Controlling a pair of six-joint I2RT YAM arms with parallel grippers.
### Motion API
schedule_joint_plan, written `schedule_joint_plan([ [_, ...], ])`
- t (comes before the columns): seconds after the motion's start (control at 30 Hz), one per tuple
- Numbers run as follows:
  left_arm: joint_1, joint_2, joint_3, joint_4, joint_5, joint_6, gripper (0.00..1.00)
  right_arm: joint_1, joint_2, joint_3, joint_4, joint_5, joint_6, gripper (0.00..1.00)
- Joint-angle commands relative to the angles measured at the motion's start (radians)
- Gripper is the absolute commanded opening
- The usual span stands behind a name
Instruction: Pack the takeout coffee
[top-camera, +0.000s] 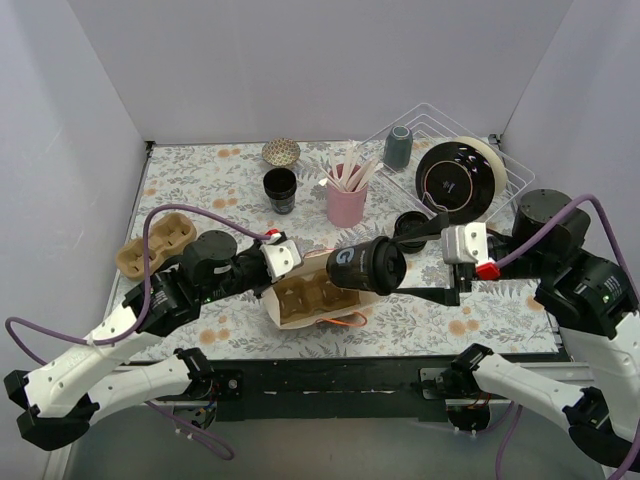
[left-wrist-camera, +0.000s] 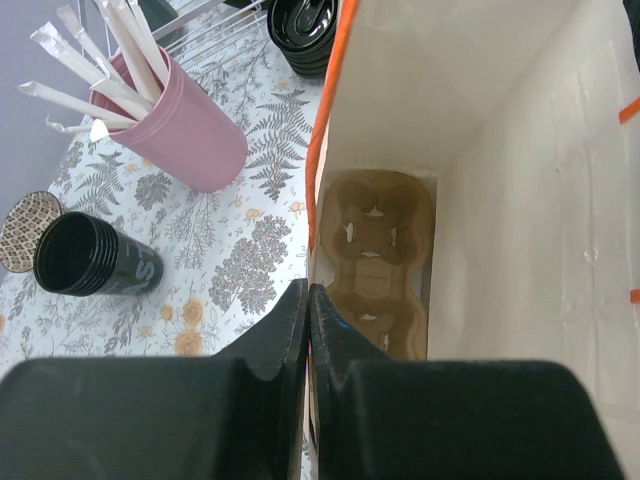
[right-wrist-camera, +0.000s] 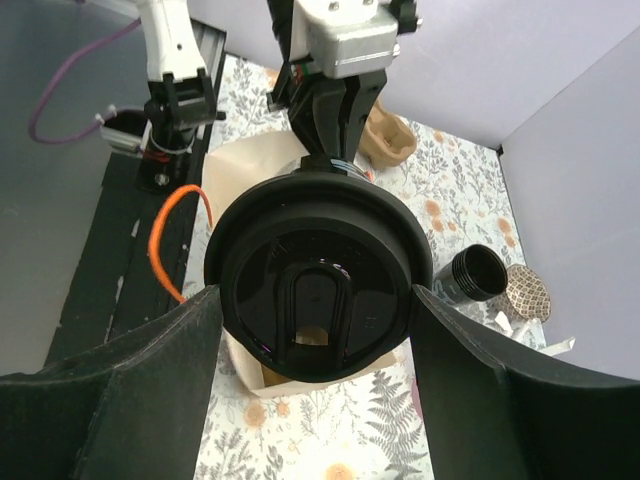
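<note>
The takeout coffee (top-camera: 362, 266), a black cup with a glossy black lid (right-wrist-camera: 318, 290), hangs on its side above the table, lid toward the right wrist camera. My right gripper (top-camera: 393, 266) (right-wrist-camera: 315, 300) is shut on it, one finger on each side of the lid. Just below and left of the cup is a white paper bag (top-camera: 345, 305) (left-wrist-camera: 520, 200) with orange handles and a brown cup carrier (left-wrist-camera: 375, 260) at its bottom. My left gripper (top-camera: 290, 258) (left-wrist-camera: 308, 288) is shut on the bag's rim and holds the mouth open.
A pink cup of wrapped straws (top-camera: 345, 200) and a lidless black cup (top-camera: 280, 188) stand behind the bag. A second cardboard carrier (top-camera: 155, 242) lies at the left. At the back right, a wire rack (top-camera: 440, 125) holds a grey-blue tumbler (top-camera: 398, 148) and a black plate (top-camera: 455, 180).
</note>
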Motion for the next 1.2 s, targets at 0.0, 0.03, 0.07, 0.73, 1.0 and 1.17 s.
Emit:
schedule_joint_plan([
  [0.0,-0.004,-0.001,0.048,0.049,0.032,0.021,0.00,0.024,0.034,-0.027,-0.069,0.019,-0.109,0.08],
  [0.03,-0.004,0.000,0.048,0.065,0.038,0.036,0.00,0.036,0.054,-0.029,-0.068,0.059,-0.116,0.07],
  [0.07,-0.002,0.003,0.048,0.074,0.040,0.048,0.00,0.044,0.066,-0.030,-0.071,0.084,-0.135,0.07],
  [0.73,-0.002,-0.009,-0.136,0.381,0.089,0.097,0.00,0.481,0.260,-0.230,0.087,0.994,-0.230,0.04],
  [1.0,-0.001,0.005,-0.115,0.394,0.152,0.016,0.00,0.483,0.132,-0.483,0.285,0.990,-0.294,0.02],
  [1.17,-0.001,0.010,-0.116,0.368,0.144,-0.010,0.00,0.483,0.141,-0.550,0.337,1.056,-0.321,0.01],
])
